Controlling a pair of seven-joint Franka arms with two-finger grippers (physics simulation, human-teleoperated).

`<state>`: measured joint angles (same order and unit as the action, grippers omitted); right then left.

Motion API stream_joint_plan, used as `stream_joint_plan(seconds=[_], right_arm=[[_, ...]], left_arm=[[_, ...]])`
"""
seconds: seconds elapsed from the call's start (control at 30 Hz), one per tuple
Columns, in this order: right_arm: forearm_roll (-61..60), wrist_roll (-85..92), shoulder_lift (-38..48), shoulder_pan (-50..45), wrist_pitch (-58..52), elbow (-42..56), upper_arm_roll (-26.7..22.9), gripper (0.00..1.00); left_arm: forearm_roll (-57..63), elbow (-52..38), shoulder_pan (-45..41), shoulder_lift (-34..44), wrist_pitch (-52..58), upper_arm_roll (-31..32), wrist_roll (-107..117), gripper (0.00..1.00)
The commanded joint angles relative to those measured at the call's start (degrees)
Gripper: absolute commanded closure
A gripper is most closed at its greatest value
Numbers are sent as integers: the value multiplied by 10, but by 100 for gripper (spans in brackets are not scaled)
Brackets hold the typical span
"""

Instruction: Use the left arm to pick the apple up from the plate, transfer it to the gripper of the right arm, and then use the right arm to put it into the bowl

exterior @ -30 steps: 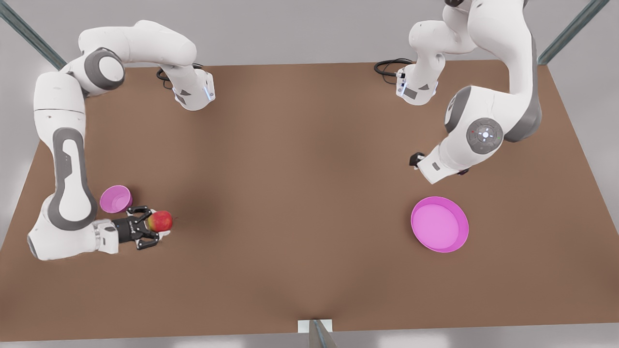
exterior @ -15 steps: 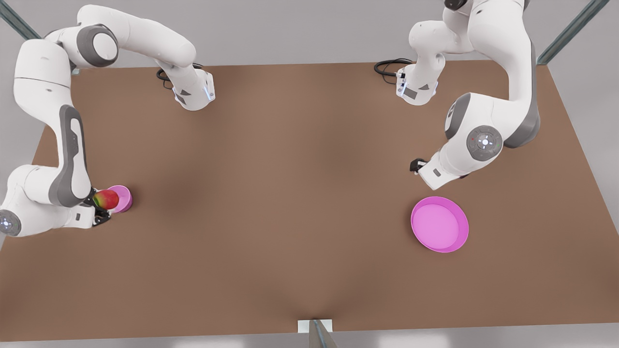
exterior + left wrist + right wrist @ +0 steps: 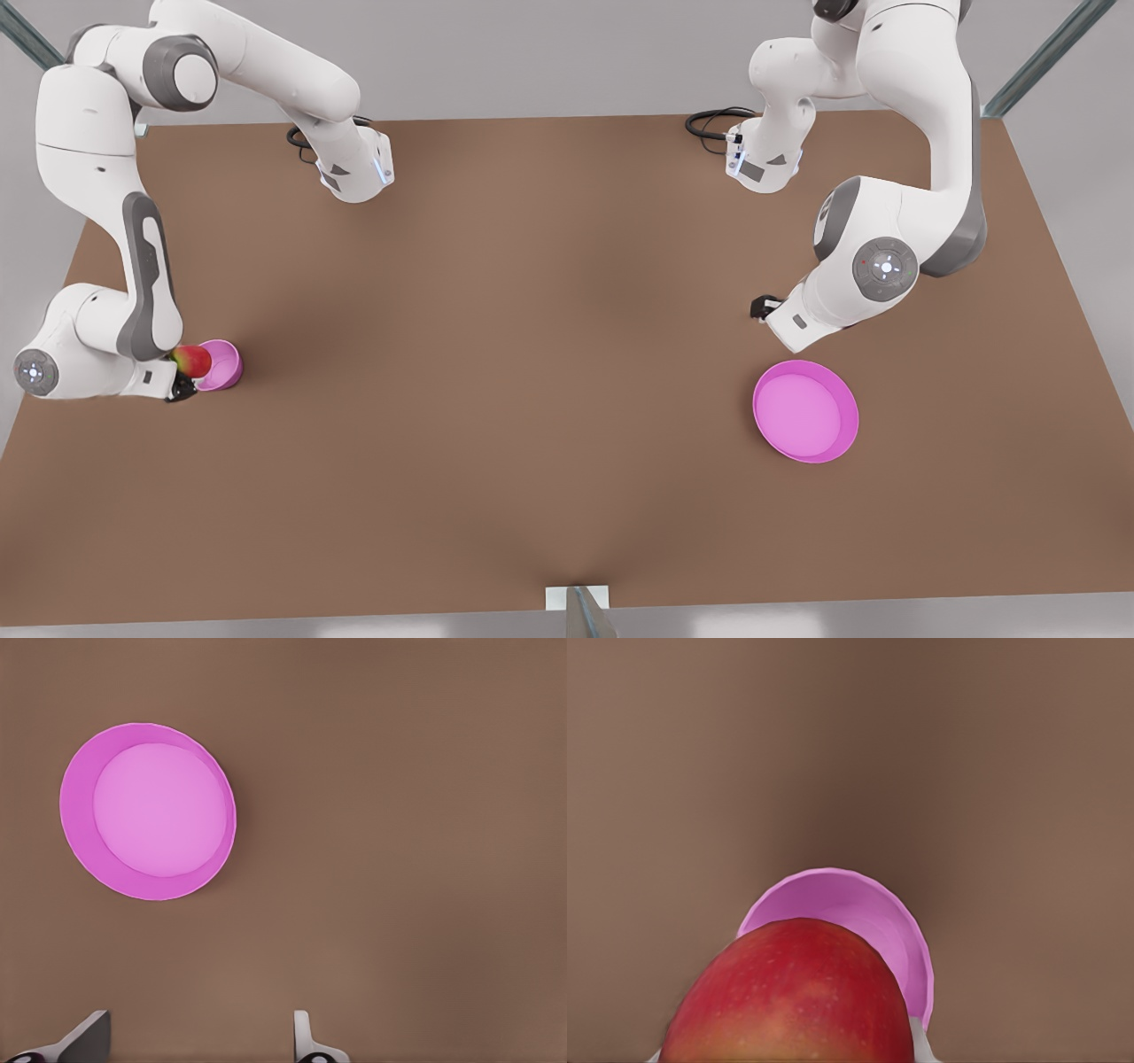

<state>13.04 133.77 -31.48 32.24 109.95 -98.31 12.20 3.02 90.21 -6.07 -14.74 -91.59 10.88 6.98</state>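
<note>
Right gripper point(image 3: 184, 377) was clamped on the apple point(image 3: 191, 361), held just above the bowl point(image 3: 221, 363), over its near rim. Better to centre it over the bowl before releasing, so it couldn't roll off the rim. Left gripper point(image 3: 199, 1041) waited, fingers apart, well away above the plate point(image 3: 804, 410).

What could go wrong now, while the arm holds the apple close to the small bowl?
1. In the right wrist view the apple sits in the right end effector toward the near rim of the bowl, not over its middle; released here, it might strike the rim and roll onto the table.
2. The bowl looks small against the apple, so a knock could tip it.

The left end effector waits open above the plate.
</note>
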Motion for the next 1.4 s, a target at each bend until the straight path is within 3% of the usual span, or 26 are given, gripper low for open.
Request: stream_joint_plan(seconds=[0.0,0.37,0.4,0.43,0.73,0.83,0.87,0.93,0.97,1.07,1.17,1.37], right_arm=[[-14,98,4,-1,75,-14,-4,26],[-15,98,-2,2,120,-50,-17,26],[-15,98,0,2,120,-50,-17,20],[-28,98,1,2,120,-50,-18,0],[-55,46,36,-42,64,-9,-20,0],[-54,-318,40,-140,-33,102,-26,0],[-26,-570,37,-180,-59,112,-65,0],[25,-1080,34,-204,-146,138,-72,0],[15,-1203,32,-203,-177,152,-71,0],[-4,-1211,106,-207,-280,183,-71,0],[-42,-1252,197,-232,-300,147,-80,0],[-107,-1336,263,-265,-298,106,-110,0]], left_arm=[[1,0,0,1,0,0,8,0],[2,0,1,-6,2,-1,7,0],[2,0,1,-6,2,-1,7,0],[3,0,1,-6,2,-1,7,0],[3,0,0,-6,2,-1,8,0],[3,0,1,-6,2,-1,8,0],[3,0,0,-6,1,-1,8,0],[3,0,1,-6,1,-1,8,0],[3,0,1,-7,2,-1,8,0],[12,-23,8,-4,21,-4,8,0],[36,-51,18,-3,60,-4,7,0],[37,-51,19,-2,63,-3,8,0]])
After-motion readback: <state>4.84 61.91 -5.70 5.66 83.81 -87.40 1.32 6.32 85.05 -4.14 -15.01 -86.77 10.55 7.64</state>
